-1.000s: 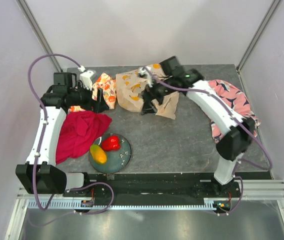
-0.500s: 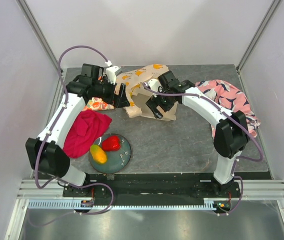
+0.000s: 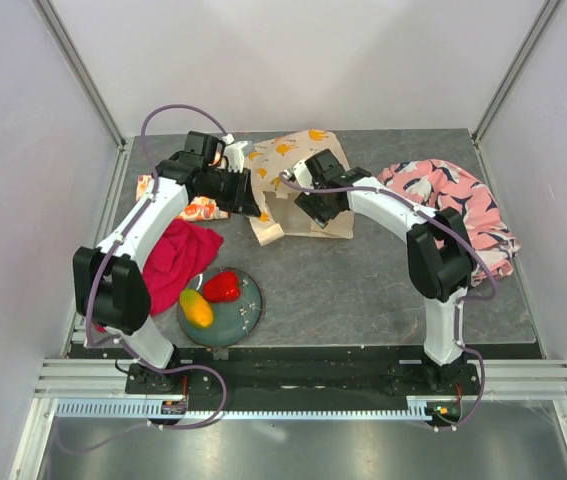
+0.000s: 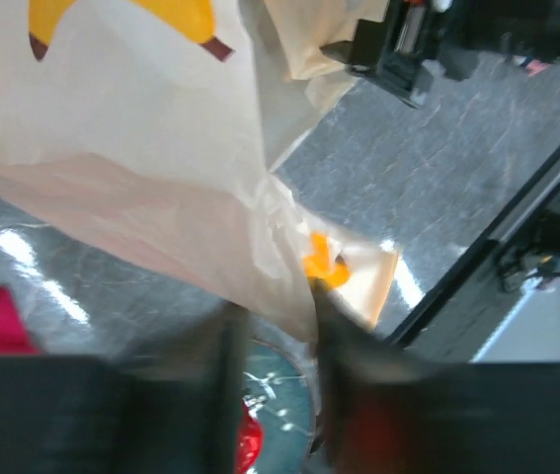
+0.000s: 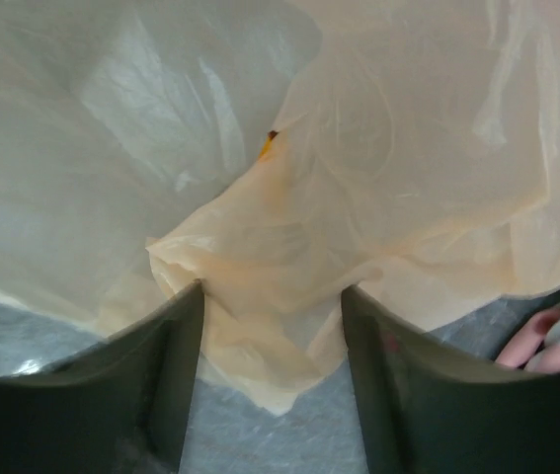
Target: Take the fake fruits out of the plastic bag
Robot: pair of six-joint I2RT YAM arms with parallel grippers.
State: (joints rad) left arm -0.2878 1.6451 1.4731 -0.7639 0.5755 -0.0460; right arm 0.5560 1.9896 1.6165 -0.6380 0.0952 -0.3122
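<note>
The plastic bag (image 3: 293, 175), cream with yellow bananas, lies crumpled at the back middle of the table. Its contents are hidden. My left gripper (image 3: 255, 207) is at the bag's lower left edge. In the left wrist view its blurred fingers (image 4: 228, 375) stand a narrow gap apart, with the bag's hem (image 4: 280, 296) at their tips. My right gripper (image 3: 315, 208) is pressed onto the bag's near side, and its jaws (image 5: 272, 296) straddle a bunched fold of the bag (image 5: 260, 257). Two fake fruits, a red pepper (image 3: 223, 287) and a yellow-orange mango (image 3: 196, 308), rest on a teal plate (image 3: 248, 315).
A red cloth (image 3: 173, 262) lies left of the plate. An orange-fruit-printed cloth (image 3: 201, 208) sits under the left arm. A pink patterned cloth (image 3: 458, 200) is heaped at the right edge. Walls close in the table on three sides.
Both arms have swung in to the bag, the left from the far left and the right down onto the near side. The jaws of both have narrowed. The bag has shifted and opened up on its near side.
</note>
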